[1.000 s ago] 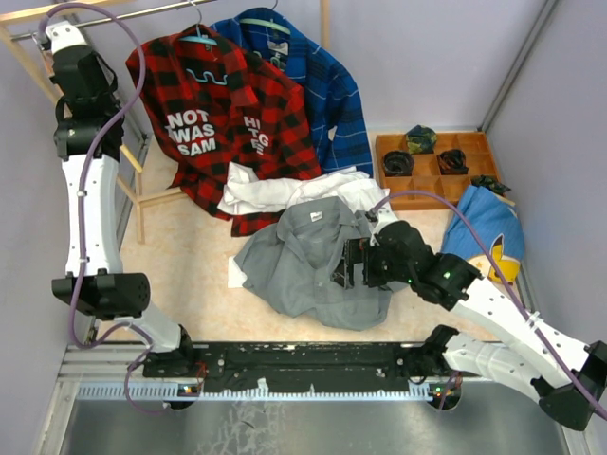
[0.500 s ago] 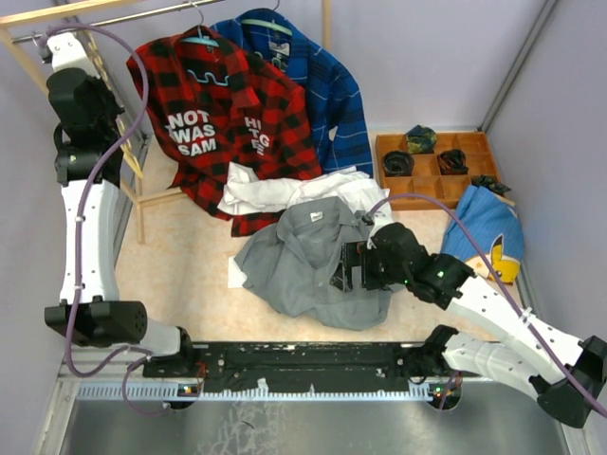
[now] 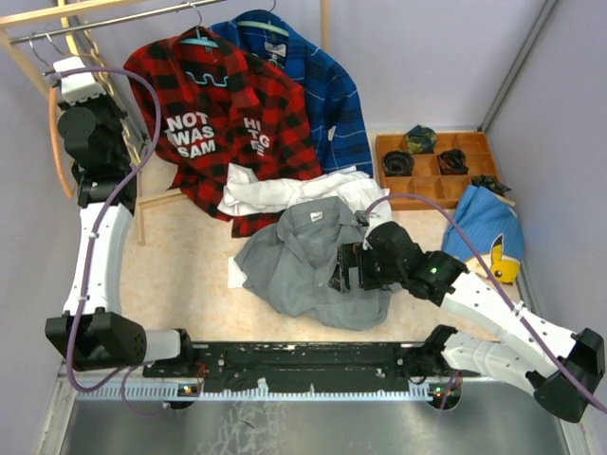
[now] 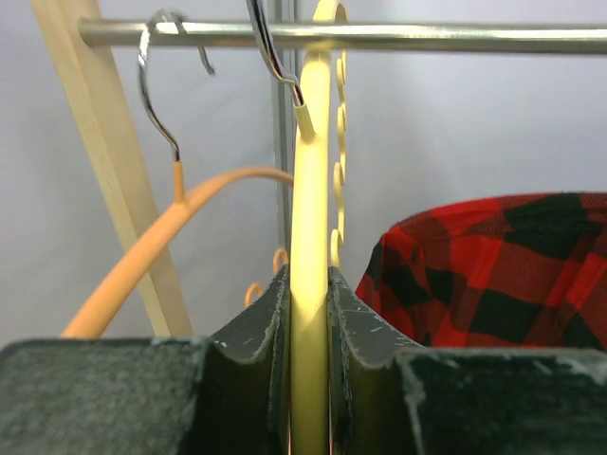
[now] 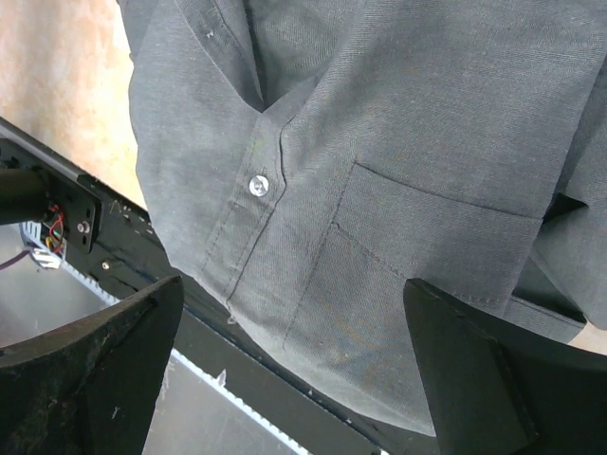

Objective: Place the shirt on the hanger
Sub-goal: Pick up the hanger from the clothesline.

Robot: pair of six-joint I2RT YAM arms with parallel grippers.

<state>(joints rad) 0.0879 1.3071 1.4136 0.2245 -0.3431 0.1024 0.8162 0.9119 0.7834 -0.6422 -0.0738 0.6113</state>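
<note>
Hidden/cut off: in the left wrist view the hanger [image 4: 310, 190] is seen edge-on, its lower end lost between the tool fingers [image 4: 256, 332] and its hook top cut by the frame edge. In the top view the right arm covers the 3 o'clock side of the shirt [image 3: 294, 261]; sleeves are bunched and can't be traced.

Left tool [image 4: 309, 281] is up at 10 o'clock, by the rail [image 4: 427, 36], clamped on the hanger's pale yellow arm. An orange hanger [image 4: 142, 256] hangs just beside it on the 9 o'clock side.

Right tool [image 5: 292, 286] is spread wide over the shirt's chest pocket [image 5: 417, 246] and button placket; can't tell whether it touches the cloth.

The shirt lies crumpled at bench centre, well apart from the hanger, its 12 o'clock edge touching a white shirt [image 3: 285, 190]. A plaid shirt [image 3: 218, 123] and a blue shirt [image 3: 327, 95] hang at 12 o'clock.

Wooden tray [image 3: 381, 156] at 2 o'clock: dark rolled items in several compartments, too small to identify. A blue cloth [image 3: 484, 227] lies just below it.
</note>
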